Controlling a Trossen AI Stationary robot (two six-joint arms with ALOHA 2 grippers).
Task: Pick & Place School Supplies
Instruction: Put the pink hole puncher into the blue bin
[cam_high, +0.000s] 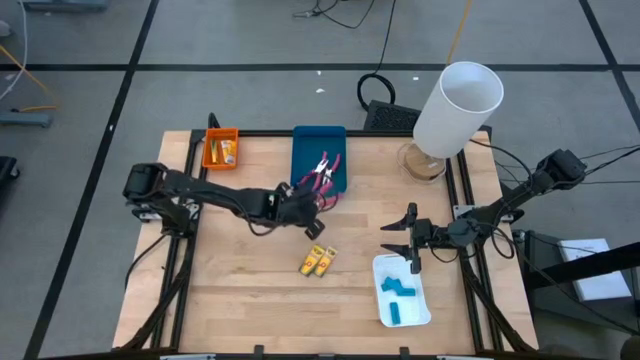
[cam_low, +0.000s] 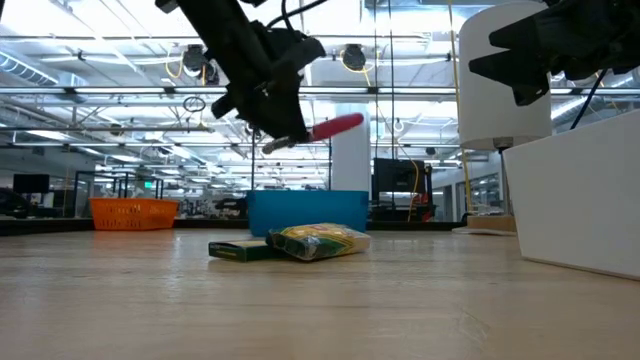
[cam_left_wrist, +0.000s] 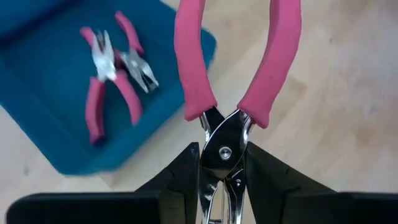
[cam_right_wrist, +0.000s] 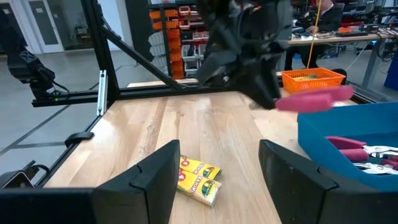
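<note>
High view: pale wooden table in a black frame, grey floor around; left gripper clamped on pink-handled pliers, just short of the blue tray's near rim; yellow packets on open wood nearer than it. Right gripper spread wide, empty, above the white tray holding light-blue blocks. Low view: pliers held clear above the table. Left wrist view: fingers pinch the steel pivot, handles splayed; two more pliers lie in the tray beyond.
</note>
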